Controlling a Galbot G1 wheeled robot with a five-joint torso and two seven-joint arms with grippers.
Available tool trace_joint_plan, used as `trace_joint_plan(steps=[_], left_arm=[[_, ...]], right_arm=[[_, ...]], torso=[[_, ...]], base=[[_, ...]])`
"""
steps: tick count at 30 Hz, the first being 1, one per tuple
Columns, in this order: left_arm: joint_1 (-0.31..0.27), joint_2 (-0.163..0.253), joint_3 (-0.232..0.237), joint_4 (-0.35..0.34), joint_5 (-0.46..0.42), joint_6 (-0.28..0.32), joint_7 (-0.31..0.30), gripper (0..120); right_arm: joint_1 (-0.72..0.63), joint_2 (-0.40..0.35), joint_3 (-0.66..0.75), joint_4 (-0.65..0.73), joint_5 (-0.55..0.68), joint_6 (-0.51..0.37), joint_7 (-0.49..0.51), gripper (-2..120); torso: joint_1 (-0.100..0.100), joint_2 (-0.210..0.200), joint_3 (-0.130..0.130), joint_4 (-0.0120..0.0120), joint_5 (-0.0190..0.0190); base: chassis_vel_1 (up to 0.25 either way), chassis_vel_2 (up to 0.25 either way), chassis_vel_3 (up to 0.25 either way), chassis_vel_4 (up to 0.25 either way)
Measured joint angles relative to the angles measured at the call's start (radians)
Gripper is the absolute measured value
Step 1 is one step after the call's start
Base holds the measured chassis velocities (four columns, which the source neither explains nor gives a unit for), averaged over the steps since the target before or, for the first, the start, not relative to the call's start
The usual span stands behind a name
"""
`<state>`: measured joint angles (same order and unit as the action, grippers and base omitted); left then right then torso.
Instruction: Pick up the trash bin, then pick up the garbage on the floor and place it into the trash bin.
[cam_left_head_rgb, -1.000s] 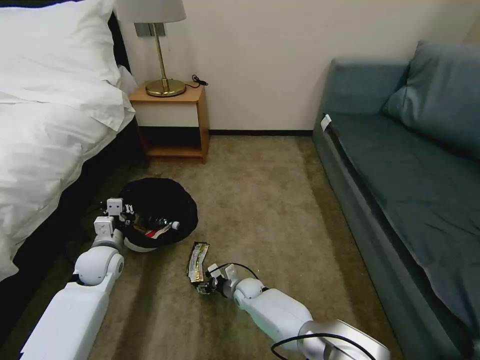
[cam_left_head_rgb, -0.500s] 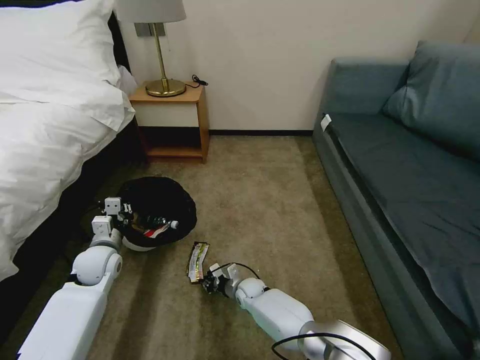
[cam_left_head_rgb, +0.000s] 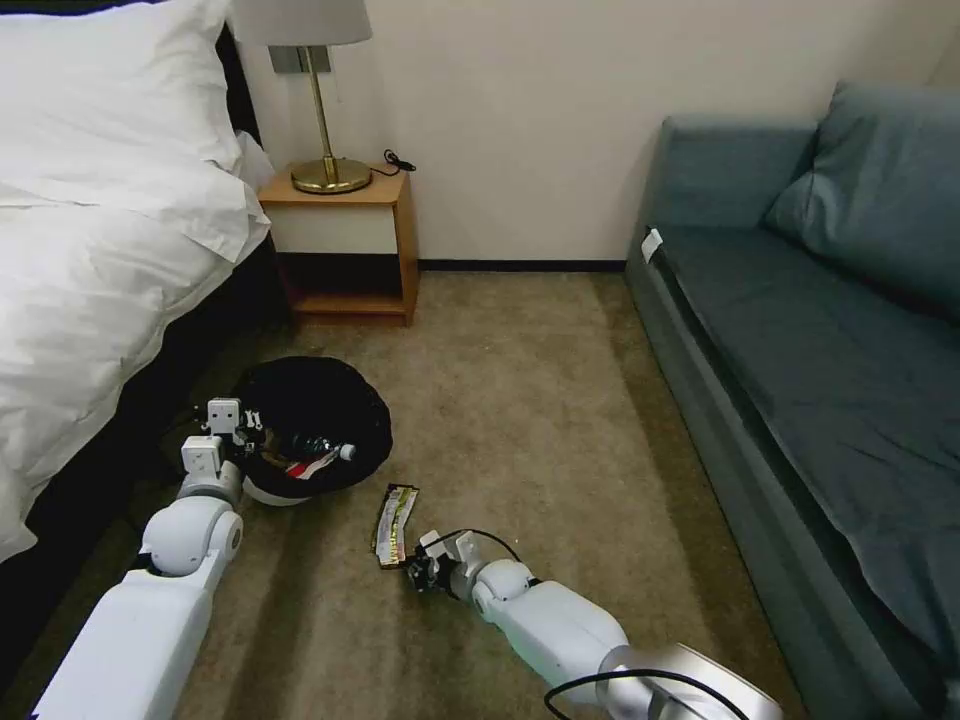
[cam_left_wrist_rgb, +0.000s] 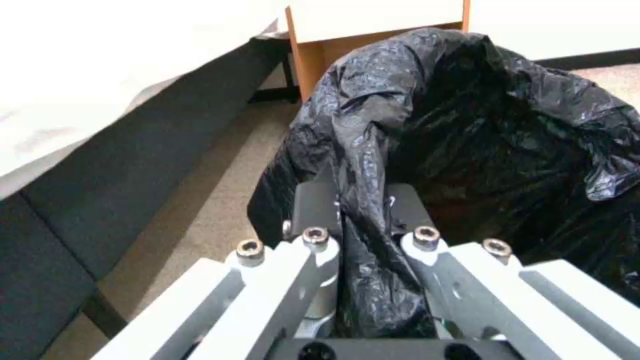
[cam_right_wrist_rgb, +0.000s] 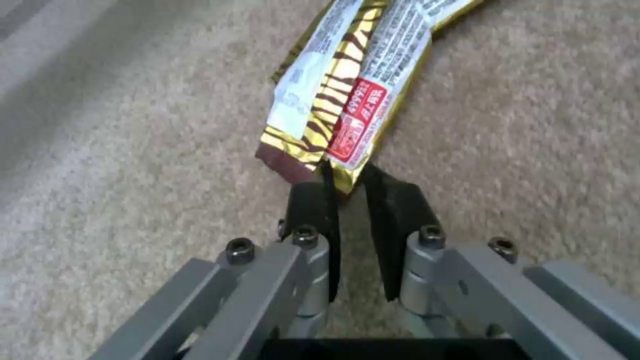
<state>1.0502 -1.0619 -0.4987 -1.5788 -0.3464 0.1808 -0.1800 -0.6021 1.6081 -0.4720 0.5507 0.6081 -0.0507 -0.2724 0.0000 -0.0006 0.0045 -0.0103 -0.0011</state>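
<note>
The trash bin (cam_left_head_rgb: 312, 428) stands on the short-pile tan carpet (cam_left_head_rgb: 520, 400) near the dark base of the bed (cam_left_head_rgb: 90, 250), a small round white tub whose rim and upper half are swathed in a crinkly, glossy black liner bag (cam_left_wrist_rgb: 467, 115). The left gripper (cam_left_head_rgb: 246, 430) is at the bin's near-left rim, and in the left wrist view its dark flat pads (cam_left_wrist_rgb: 313, 205) are pressed together on a bunched fold of that plastic, with the liner puckered into ridges between them. Inside the bin lie a small clear bottle (cam_left_head_rgb: 325, 446) and a red-and-white wrapper (cam_left_head_rgb: 312, 464), just beside each other (anything deeper in the bag is too dark to make out). The dark-and-gold flat wrapper (cam_left_head_rgb: 394, 522) lies on the carpet close to the bin's near-right side, a long creased foil strip with tiger-like stripes and a red label patch (cam_right_wrist_rgb: 357, 115). The right gripper (cam_left_head_rgb: 418, 572) sits low at the wrapper's near end; in the right wrist view its black pads (cam_right_wrist_rgb: 312, 210) stand only narrowly parted, their tips at the wrapper's crimped end (cam_right_wrist_rgb: 313, 165), and I cannot tell whether they actually pinch it. A wooden nightstand (cam_left_head_rgb: 350, 245) with a brass lamp (cam_left_head_rgb: 325, 110) stands by the wall, and a grey-blue fabric sofa (cam_left_head_rgb: 800, 330) runs along the right.
</note>
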Motion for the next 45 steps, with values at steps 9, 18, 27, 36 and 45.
trace_joint_plan(steps=[9, 18, 27, 36, 45], left_arm=[[-0.01, 0.003, 0.005, 0.0, -0.005, 0.0, -0.003, 5], [-0.01, 0.002, 0.008, 0.007, -0.004, 0.0, -0.003, 5], [-0.019, 0.014, 0.011, 0.01, -0.011, 0.0, -0.003, 5], [-0.022, 0.011, 0.015, 0.01, -0.014, 0.001, -0.004, 5], [-0.019, 0.014, 0.015, 0.0, -0.016, 0.003, -0.007, 5]], right_arm=[[0.0, 0.0, 0.009, 0.011, -0.001, 0.001, 0.004, 5], [-0.004, 0.0, 0.022, 0.022, -0.001, 0.002, 0.005, 0], [-0.004, 0.0, 0.02, 0.02, -0.001, 0.002, 0.005, 0], [-0.007, 0.0, 0.017, 0.016, -0.012, 0.003, 0.003, 0], [-0.007, 0.0, 0.004, 0.023, -0.013, 0.003, 0.0, 1]], torso=[[0.0, 0.0, 0.0, -0.0001, 0.0], [0.0, 0.0, 0.0, 0.0, 0.0], [0.0, 0.0, 0.0, -0.0001, 0.0], [0.0, 0.0, 0.0, -0.0001, 0.0], [0.0, 0.0, 0.0, -0.0001, 0.0]], base=[[0.0, 0.0, 0.0, 0.0], [0.0, 0.0, 0.0, 0.0], [0.0, 0.0, 0.0, 0.0], [0.0, 0.0, 0.0, 0.0], [0.0, 0.0, 0.0, 0.0]])
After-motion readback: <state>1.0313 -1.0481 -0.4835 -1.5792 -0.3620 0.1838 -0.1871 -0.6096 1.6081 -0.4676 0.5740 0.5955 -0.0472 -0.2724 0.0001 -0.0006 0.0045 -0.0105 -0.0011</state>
